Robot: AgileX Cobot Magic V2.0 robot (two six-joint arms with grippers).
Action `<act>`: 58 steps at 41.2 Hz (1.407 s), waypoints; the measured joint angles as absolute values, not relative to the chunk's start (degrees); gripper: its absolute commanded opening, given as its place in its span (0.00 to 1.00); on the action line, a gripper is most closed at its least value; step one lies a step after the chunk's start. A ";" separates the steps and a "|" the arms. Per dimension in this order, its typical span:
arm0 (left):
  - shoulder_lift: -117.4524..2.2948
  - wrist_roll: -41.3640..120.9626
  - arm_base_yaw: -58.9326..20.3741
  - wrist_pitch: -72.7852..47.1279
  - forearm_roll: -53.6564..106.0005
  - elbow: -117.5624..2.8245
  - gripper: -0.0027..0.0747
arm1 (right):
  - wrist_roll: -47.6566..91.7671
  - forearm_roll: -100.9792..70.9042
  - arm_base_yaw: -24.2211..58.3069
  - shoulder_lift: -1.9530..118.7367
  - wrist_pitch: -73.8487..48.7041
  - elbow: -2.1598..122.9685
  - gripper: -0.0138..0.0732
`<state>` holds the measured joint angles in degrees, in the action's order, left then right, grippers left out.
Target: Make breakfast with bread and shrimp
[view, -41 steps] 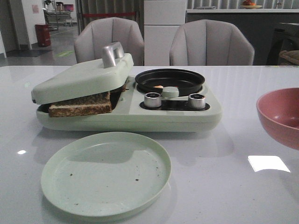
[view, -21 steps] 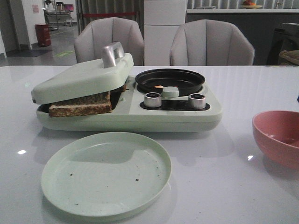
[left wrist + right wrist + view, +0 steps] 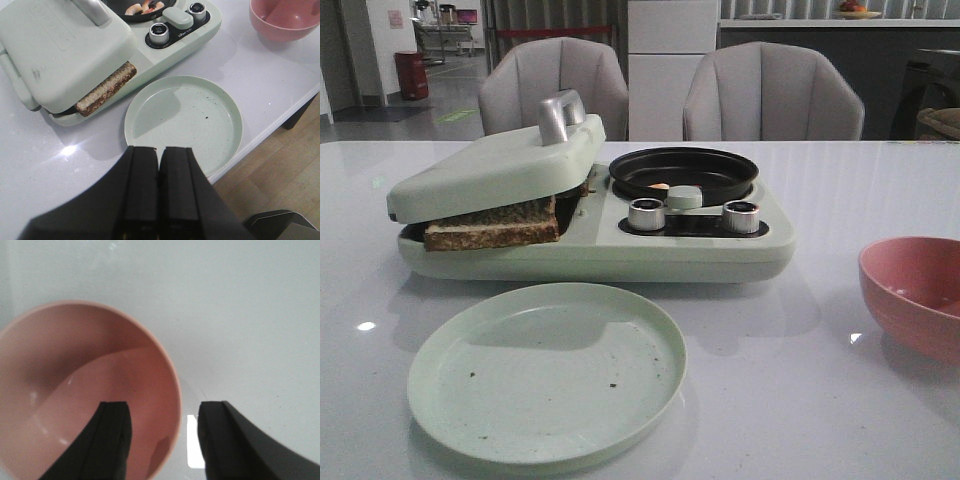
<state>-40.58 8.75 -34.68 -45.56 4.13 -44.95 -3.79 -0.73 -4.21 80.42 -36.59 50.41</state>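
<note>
the pale beige, dark-crusted bread [image 3: 492,228] lies flat under the pale green sandwich-maker lid [image 3: 495,166], long edge facing forward. the orange-pink shrimp [image 3: 659,186] sits in the black round pan [image 3: 683,172]. left hand [image 3: 159,160] closed, empty; right hand [image 3: 162,416] spread over the pink bowl's [image 3: 172,385] rim.

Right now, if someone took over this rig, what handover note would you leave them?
Left gripper: shut, empty, above the near rim of the green plate.
Right gripper: open, straddling the rim of the pink bowl, one finger inside; contact unclear.
Bread: sandwiched in the grill press, lid resting on it, crust edge poking out.
Shrimp: in the black pan beside the press.
Done: bread and shrimp are loaded in the cooker.
Left: plate and bowl are both empty, so nothing is served yet.
</note>
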 measured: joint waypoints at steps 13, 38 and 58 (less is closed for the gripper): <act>-40.58 8.75 -34.68 -45.56 4.13 -44.95 0.16 | -2.09 -0.82 7.07 61.29 -44.26 50.41 0.66; -40.58 8.75 -34.68 -45.56 4.13 -44.95 0.16 | -5.90 0.40 16.13 29.48 -63.78 42.36 0.66; -40.58 8.75 -34.68 -44.51 4.13 -44.95 0.16 | -6.44 1.84 16.13 18.17 -64.43 37.10 0.55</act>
